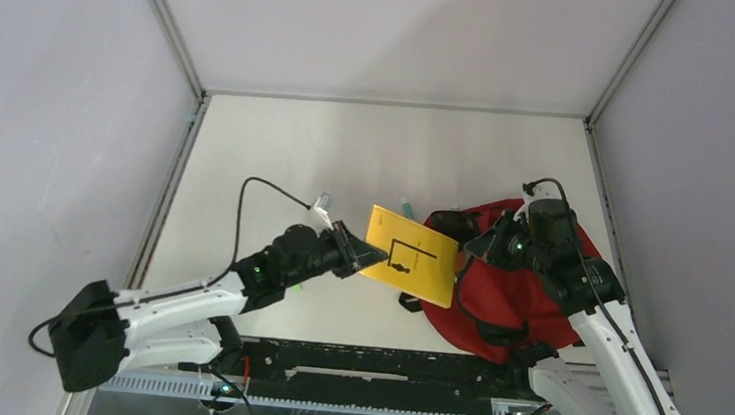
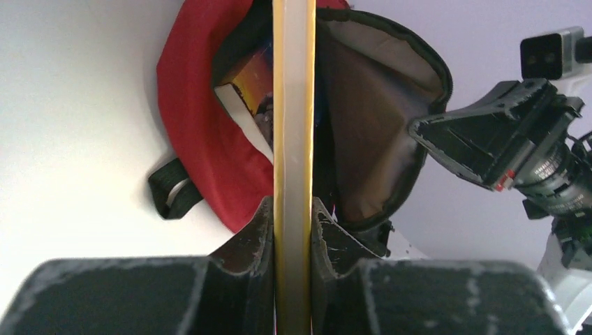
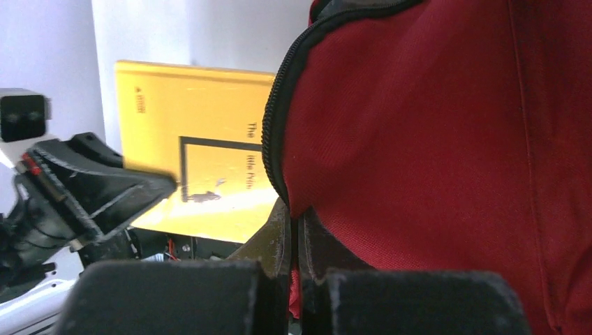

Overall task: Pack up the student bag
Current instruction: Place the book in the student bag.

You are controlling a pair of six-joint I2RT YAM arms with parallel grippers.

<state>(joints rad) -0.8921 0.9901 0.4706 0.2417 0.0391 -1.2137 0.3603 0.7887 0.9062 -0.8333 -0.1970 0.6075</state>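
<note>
The red student bag (image 1: 521, 296) lies at the right of the table with its black-trimmed mouth facing left. My left gripper (image 1: 358, 252) is shut on a yellow book (image 1: 412, 255), held in the air with its far edge at the bag's mouth. In the left wrist view the book (image 2: 293, 125) stands edge-on between my fingers, in front of the open bag (image 2: 202, 146), where another book (image 2: 244, 87) shows inside. My right gripper (image 1: 481, 243) is shut on the bag's flap (image 3: 433, 139) by the zipper edge, holding the mouth open. The yellow book's cover (image 3: 202, 174) shows beyond it.
A black strap loop (image 2: 171, 192) sticks out from the bag onto the white table. A thin pen-like item (image 1: 409, 207) lies just behind the book. Grey walls close in the table on three sides. The black base rail (image 1: 379, 374) runs along the near edge.
</note>
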